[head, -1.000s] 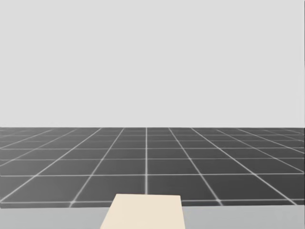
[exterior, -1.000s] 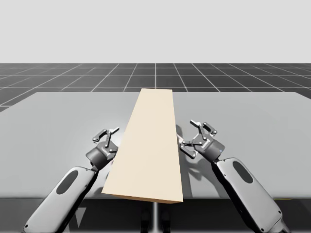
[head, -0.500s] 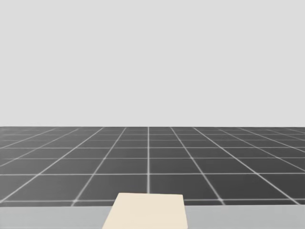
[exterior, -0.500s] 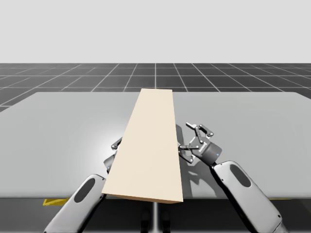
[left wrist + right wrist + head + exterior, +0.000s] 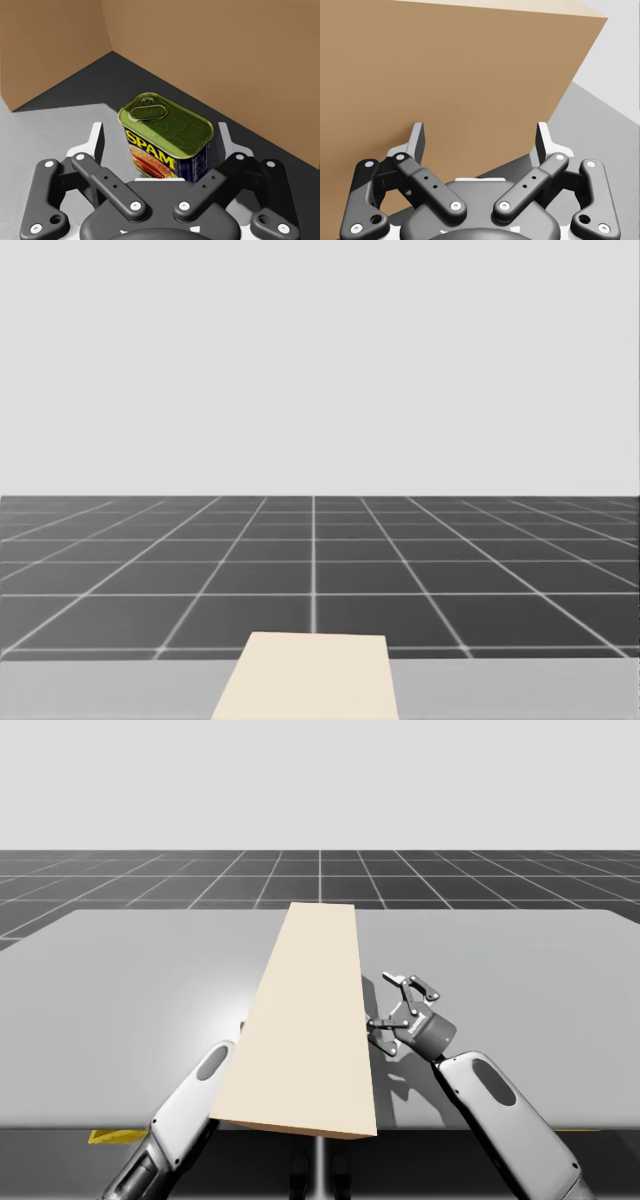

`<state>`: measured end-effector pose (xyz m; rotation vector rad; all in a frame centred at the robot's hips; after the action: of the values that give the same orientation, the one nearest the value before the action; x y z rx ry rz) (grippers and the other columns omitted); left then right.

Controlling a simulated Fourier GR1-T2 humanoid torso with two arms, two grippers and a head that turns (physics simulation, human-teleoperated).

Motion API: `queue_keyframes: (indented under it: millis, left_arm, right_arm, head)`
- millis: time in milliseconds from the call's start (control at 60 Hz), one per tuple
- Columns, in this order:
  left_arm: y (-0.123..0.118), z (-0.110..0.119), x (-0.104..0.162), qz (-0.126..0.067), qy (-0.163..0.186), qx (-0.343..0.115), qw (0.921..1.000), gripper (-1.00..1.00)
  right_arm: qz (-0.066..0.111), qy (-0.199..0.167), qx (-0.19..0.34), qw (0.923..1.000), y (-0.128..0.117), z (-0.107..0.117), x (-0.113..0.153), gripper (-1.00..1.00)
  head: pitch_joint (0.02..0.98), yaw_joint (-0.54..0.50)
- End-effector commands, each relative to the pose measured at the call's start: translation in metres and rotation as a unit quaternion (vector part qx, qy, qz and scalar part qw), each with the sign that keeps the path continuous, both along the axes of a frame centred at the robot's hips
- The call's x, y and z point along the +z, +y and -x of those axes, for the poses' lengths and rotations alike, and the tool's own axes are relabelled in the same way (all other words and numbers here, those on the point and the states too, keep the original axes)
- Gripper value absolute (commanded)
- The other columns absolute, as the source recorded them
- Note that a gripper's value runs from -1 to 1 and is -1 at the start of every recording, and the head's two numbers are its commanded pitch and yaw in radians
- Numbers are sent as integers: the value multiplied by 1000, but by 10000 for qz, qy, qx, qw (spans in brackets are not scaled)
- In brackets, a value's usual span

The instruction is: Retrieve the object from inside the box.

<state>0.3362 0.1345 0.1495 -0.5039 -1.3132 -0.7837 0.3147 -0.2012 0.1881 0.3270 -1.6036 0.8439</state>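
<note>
One rectangular can (image 5: 167,142), blue on its sides with a gold-green ring-pull lid, stands upright inside the box (image 5: 210,55), on the shaded surface there, with brown inner walls behind it and to one side. In the left wrist view the can sits between the fingers (image 5: 97,141) of the left gripper (image 5: 160,131). These fingers are spread wide, one on each side of the can. A clear gap shows on one side, and the other finger is just beside the can's edge, where contact cannot be confirmed. The grip is therefore recorded as not closed on the can. In the high view the box shows as a long pale beige panel running down the middle of the grey table (image 5: 120,980) toward its near edge. The left arm (image 5: 195,1092) enters from below and passes under the panel's near left edge. The right arm (image 5: 500,1110) lies on the opposite side, with the right gripper (image 5: 402,1010) just beside the box's right flank. Whether it touches the wall cannot be told. In the right wrist view that gripper's fingers (image 5: 418,141) are likewise spread apart with nothing between them, and they face the box's plain brown outer wall. In the head view the pale top of the box lies low and central. A strip of grey table runs on either side of it, and a dark tiled floor (image 5: 320,560) with light grid lines extends beyond.
</note>
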Motion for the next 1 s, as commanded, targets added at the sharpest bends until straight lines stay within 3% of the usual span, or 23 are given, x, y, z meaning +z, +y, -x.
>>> queue_keyframes:
  millis: [17, 167, 183, 217, 400, 550, 667, 1000]
  left_arm:
    - [-12, -18, -11, 68, 291, -147, 9994, -1000]
    - [-17, -29, -30, 85, 608, -208, 9979, -971]
    - [-17, -29, -31, 88, 607, -201, 9979, -473]
    - [-16, -29, -33, 128, 659, -265, 9974, 992]
    - [-16, -27, -32, 186, 687, -340, 9969, 1000]
    - [-9, -24, -18, 193, 472, -195, 9985, 1000]
    - [17, -20, 4, 249, 283, 148, 9992, 1000]
    - [115, -1, 38, 62, -196, 1151, 9931, 1000]
  right_arm:
    - [48, 31, 31, 10000, 4, 1, -4, -1000]
    - [75, 28, 32, 10000, 4, 0, -5, -1000]
    - [79, 30, 34, 10000, 3, 0, -5, -1000]
    - [88, 33, 42, 9999, 3, 0, -5, -1000]
    - [109, 31, 51, 9999, 3, 0, -5, -1000]
    - [99, 32, 52, 9999, 3, 0, -5, -1000]
    - [73, 25, 57, 10000, 3, 1, -4, -1000]
    - [-17, 21, 34, 10000, -3, 0, -1, -1000]
  head:
    - [119, -17]
    - [128, -22]
    - [129, -22]
    - [132, -23]
    - [132, -25]
    - [128, -25]
    - [120, -23]
    - [111, -34]
